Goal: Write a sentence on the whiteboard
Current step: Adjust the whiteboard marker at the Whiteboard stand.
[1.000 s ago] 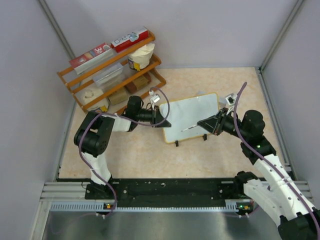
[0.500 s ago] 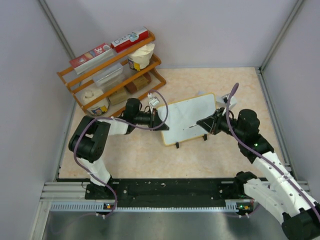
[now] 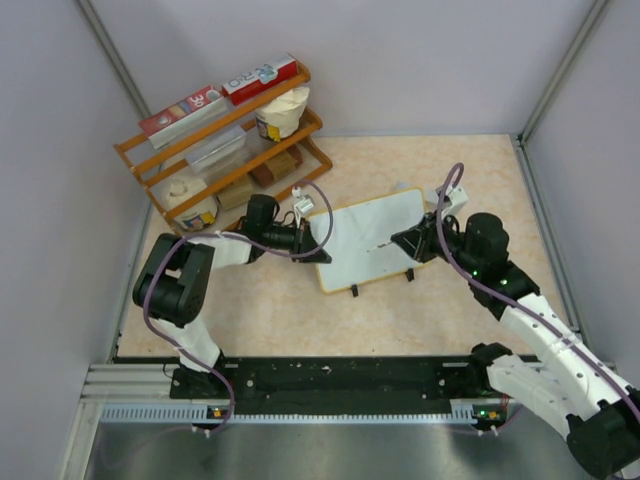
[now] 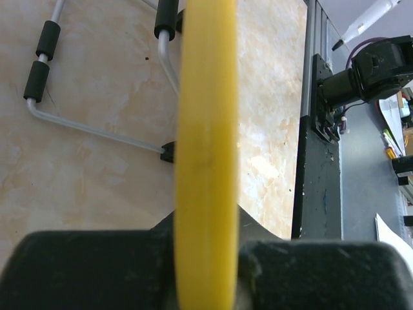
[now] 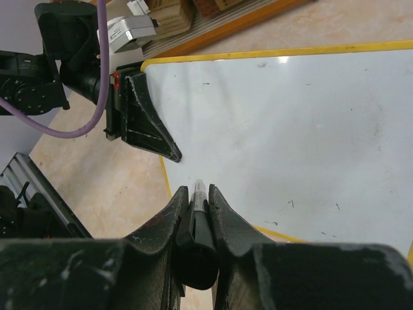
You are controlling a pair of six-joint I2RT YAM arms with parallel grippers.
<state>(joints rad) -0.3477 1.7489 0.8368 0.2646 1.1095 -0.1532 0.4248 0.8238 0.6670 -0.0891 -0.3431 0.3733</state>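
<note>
At the middle of the beige tabletop (image 3: 260, 310), between the two arms: the whiteboard (image 3: 372, 228), rectangular, with a white face, thin yellow-tan frame and rounded corners. Two small black feet (image 3: 353, 290) are set at its near edge. A few faint specks are seen on the face. The left edge is clamped by the left tool (image 3: 318, 256). A marker (image 3: 384, 249) is pinched in the right tool (image 3: 404, 243), its tip over the board's near left part; contact cannot be told.
</note>
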